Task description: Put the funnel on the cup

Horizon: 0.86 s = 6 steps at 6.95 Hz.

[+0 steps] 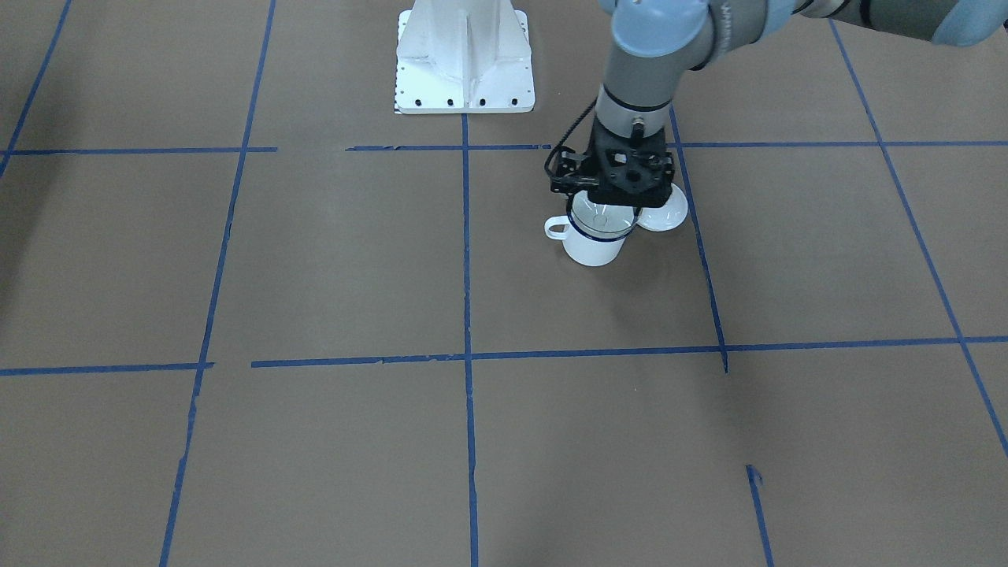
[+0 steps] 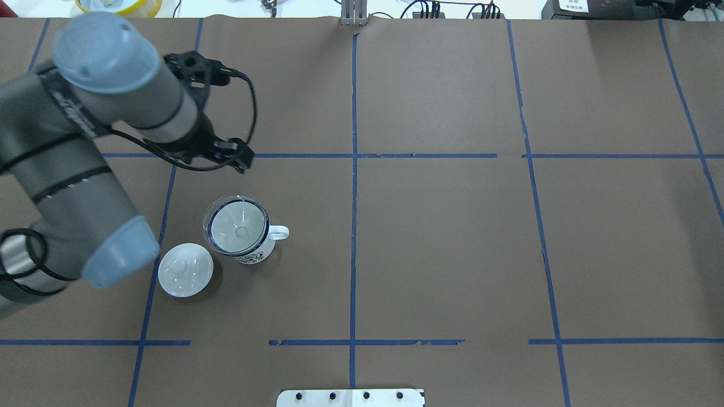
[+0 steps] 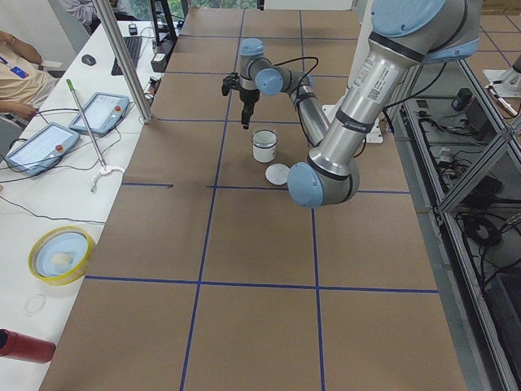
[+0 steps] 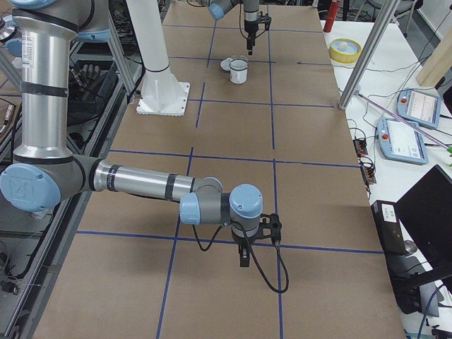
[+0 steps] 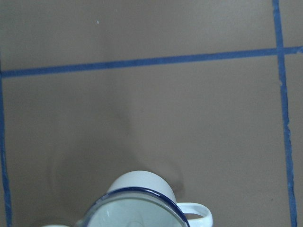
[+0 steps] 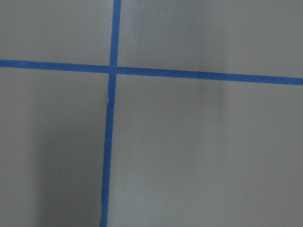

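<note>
Overhead exterior, funnel [image 2: 236, 226] in cup [image 2: 253, 256], print unreadable, left tool [image 3: 245, 122], right tool [image 4: 244, 260] state untellable

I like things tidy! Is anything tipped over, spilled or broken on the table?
Nothing stands out. The funnel sits level in the cup, which stands upright. The white lid lies beside the cup, knob up. No spill shows.
</note>
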Tool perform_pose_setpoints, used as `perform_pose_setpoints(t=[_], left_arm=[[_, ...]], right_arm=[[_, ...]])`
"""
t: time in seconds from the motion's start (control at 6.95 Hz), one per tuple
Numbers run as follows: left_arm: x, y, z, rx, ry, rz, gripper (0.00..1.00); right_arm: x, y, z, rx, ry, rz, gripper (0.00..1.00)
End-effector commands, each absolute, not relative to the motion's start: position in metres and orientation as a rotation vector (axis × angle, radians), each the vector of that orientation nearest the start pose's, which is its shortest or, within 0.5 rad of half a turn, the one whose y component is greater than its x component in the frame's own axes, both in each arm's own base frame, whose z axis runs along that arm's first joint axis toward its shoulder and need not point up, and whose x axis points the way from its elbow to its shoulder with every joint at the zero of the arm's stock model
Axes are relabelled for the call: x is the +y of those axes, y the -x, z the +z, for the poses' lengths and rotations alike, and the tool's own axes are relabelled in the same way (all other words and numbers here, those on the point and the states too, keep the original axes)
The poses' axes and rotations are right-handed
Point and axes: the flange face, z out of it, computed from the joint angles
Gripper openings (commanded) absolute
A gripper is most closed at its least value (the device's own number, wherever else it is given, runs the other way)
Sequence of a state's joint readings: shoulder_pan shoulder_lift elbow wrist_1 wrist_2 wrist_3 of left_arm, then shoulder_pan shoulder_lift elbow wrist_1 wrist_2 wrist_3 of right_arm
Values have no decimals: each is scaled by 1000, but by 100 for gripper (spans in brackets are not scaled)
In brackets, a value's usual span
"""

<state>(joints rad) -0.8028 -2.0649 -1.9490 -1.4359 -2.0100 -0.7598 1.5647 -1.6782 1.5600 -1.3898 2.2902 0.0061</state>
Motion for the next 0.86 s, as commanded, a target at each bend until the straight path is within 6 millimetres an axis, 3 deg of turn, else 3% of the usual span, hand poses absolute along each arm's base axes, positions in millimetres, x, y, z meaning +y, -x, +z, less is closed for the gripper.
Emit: perform_pose_setpoints(t=[0.0, 0.14, 0.29, 0.43, 0.58, 0.72], left_arm=[[-523, -188, 352, 748, -373, 358, 100], [-524, -115, 409, 682, -387, 422, 100], [-510, -44, 496, 655, -302, 396, 100], [-504, 14, 559, 643, -217, 267, 100], [-492, 41, 602, 674, -153, 191, 100], [-461, 53, 623, 732, -129, 186, 100]], right_arm=[[-449, -65, 700, -720, -56, -23, 100], [-449, -65, 700, -720, -56, -23, 100], [-449, -65, 700, -720, -56, -23, 100], [-449, -65, 700, -720, -56, -23, 100], [-449, -65, 700, -720, -56, -23, 100], [-449, -65, 700, -720, -56, -23, 100]])
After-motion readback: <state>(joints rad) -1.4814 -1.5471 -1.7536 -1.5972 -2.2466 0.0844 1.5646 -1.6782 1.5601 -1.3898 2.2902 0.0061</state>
